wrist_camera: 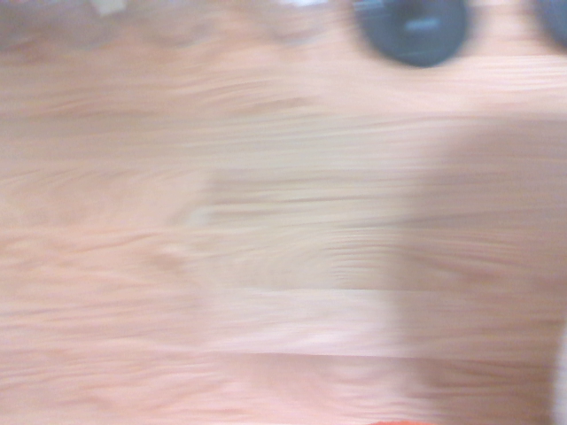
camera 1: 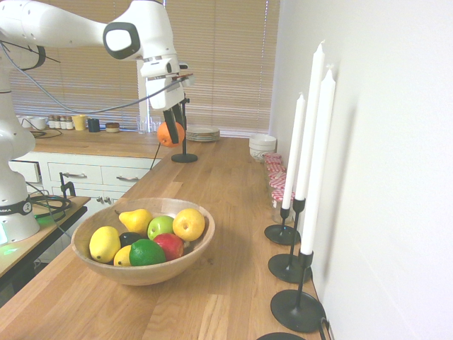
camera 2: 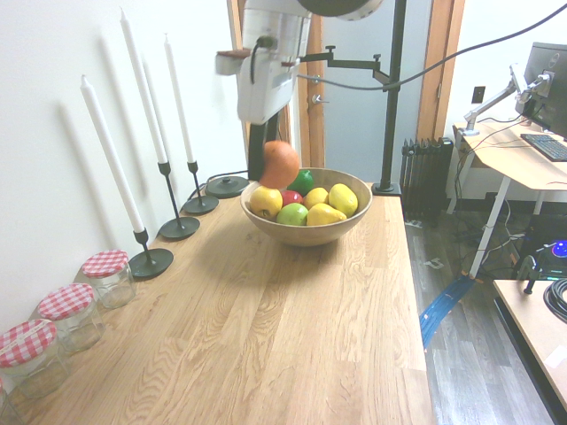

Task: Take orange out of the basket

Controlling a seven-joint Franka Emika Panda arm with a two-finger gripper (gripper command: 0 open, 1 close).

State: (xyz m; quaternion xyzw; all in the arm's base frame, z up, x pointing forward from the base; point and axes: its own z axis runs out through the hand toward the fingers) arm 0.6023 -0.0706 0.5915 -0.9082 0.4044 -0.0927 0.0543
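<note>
From where I stand, the gripper is clenched on the orange, fingers pointing mostly down with a bit of a tilt. The orange sits right at the fingertips, touching them, at the low end of the tool, so there's nothing under it but air and then the counter. That's what matters next: to set it down, I'd say the arm has to go straight down, orange first.

Further out, the bowl is off to one side and lower, on the candle-to-jar run's candle end; the orange hangs towards the jars. The rest of the fruit is in there. I'd call the lifting-out done and only the letting go left. Dropping from this height, it could well roll, so lower first, keeping away from the rim.
</note>
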